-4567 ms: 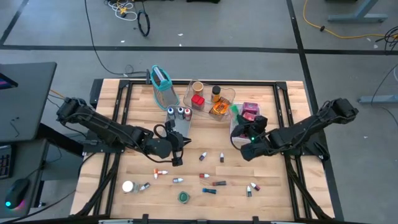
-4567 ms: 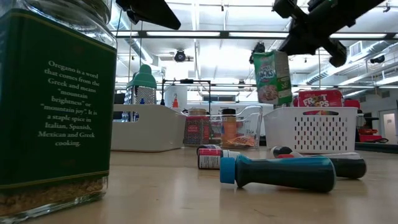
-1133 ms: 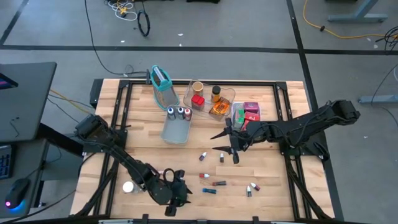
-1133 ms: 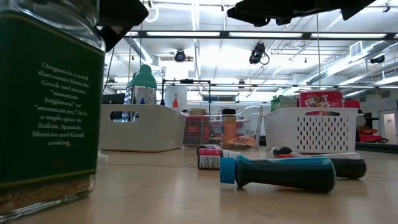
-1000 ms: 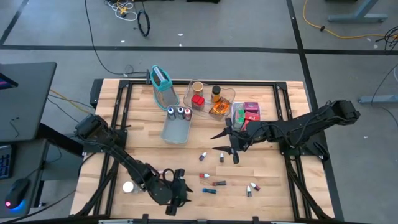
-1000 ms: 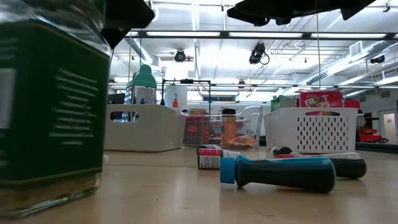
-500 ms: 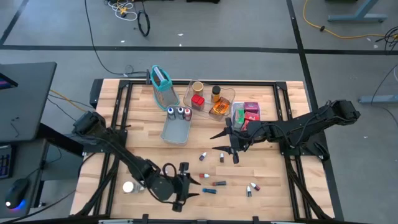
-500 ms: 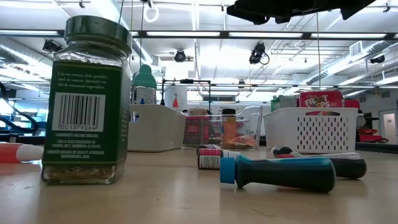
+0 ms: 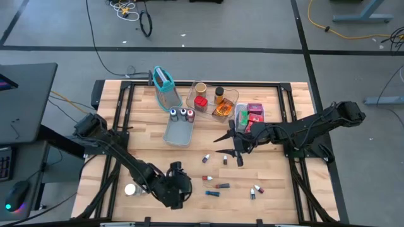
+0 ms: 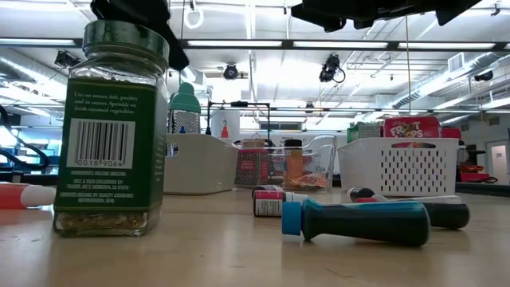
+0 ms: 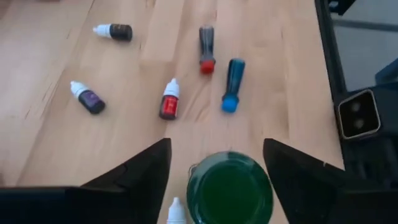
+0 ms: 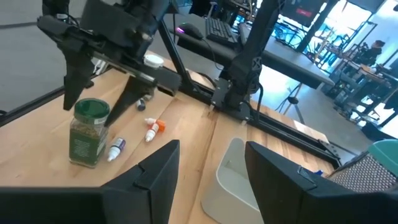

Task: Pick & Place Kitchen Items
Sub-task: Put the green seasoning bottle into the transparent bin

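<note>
While the left hand hangs spread, gripping nothing, above the green-lidded jar, bare wood lies around them

Green-lidded jar between open jaws; vials scattered beyond.

a robotics lab: a pale butcher-block wooden counter on grey concrete floor strewn with cables, long ceiling strip lights overhead, computer desks with keyboards beyond the counter.

I see grey concrete floor around my wooden desk, loose cables lying on it, and bright ceiling strip lights overhead.
</note>
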`<action>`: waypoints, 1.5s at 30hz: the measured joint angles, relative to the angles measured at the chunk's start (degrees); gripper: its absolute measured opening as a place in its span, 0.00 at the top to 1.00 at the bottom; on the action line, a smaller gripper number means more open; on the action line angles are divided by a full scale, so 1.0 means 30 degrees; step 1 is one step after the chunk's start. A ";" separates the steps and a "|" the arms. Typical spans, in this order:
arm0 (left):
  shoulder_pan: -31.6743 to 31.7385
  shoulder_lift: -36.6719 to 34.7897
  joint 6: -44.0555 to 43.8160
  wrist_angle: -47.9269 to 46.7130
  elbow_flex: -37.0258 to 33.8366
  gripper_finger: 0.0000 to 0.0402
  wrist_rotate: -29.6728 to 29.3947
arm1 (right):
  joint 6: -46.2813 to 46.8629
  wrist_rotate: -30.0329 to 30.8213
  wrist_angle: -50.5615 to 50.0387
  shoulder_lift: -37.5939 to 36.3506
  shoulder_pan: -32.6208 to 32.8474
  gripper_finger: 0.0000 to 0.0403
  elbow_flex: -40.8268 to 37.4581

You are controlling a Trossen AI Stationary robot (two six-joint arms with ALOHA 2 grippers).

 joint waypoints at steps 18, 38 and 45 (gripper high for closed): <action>0.0045 0.0142 -0.0178 -0.0759 0.0007 0.34 0.1864 | -0.0007 0.0042 0.0006 0.0000 0.0000 0.52 0.0002; 0.0539 0.0947 -0.1002 -0.1349 -0.0007 0.46 0.1931 | 0.0055 0.0042 0.0165 0.0000 0.0000 0.52 0.0002; 0.1327 0.0778 -0.1385 -0.1503 0.0183 0.48 -0.1996 | 0.0058 0.0055 -0.0014 0.0000 0.0000 0.52 0.0002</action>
